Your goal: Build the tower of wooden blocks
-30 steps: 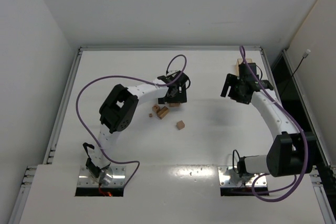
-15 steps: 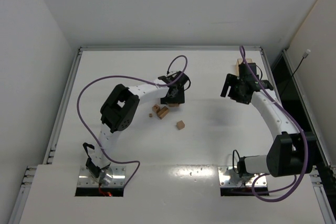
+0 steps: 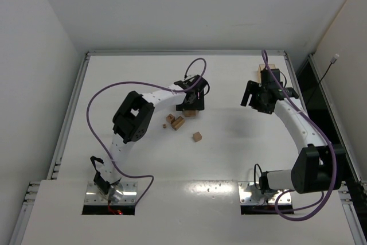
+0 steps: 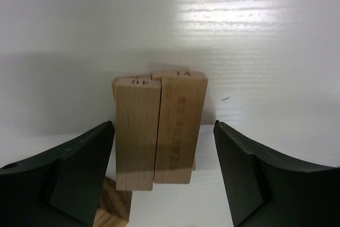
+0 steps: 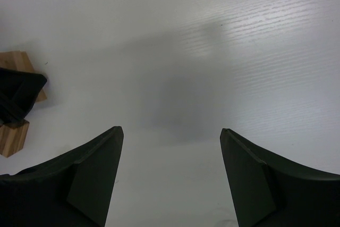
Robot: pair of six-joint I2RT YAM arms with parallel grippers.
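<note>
Right now the left jaws stand open around the tower (image 4: 161, 128). In the left wrist view it appears as two light wooden bars standing upright and pressed side by side on the white counter (image 4: 255, 35), with the edge of at least one more piece peeking out behind their tops. A sliver of counter shows between the wood and the dark finger on each side, thinner on the picture's left, so the stack sits between the jaws without being gripped. A darker-grained block (image 4: 114, 206) lies low at the foot of the left-hand bar, partly hidden by the finger beside it; whether the two touch cannot be told. From the top camera the tower is mostly hidden beneath the left arm's wrist (image 3: 192, 101), near the middle of the counter. A few loose blocks (image 3: 178, 123) lie just beside it toward the bases, one of them (image 3: 197, 136) set apart from the rest. The right jaws hang open well off to the right, over bare counter, gripping nothing.
</note>
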